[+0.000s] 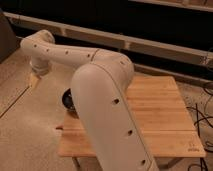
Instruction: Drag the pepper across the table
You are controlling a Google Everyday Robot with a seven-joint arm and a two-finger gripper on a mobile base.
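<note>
The light plank-striped wooden table (161, 116) stands at the centre right, its left part covered by my big white arm (107, 107). The arm reaches up and left, then bends down to the gripper (34, 80), which hangs over the floor to the left of the table, well off its edge. A small orange-tan bit shows at the gripper's tip; I cannot tell whether it is the pepper. No red-orange pepper shows on the table top.
A dark bowl (67, 99) sits at the table's left edge, half hidden behind my arm. Black cables (201, 114) lie on the floor to the right. A dark wall with a pale rail (150, 42) runs behind the table.
</note>
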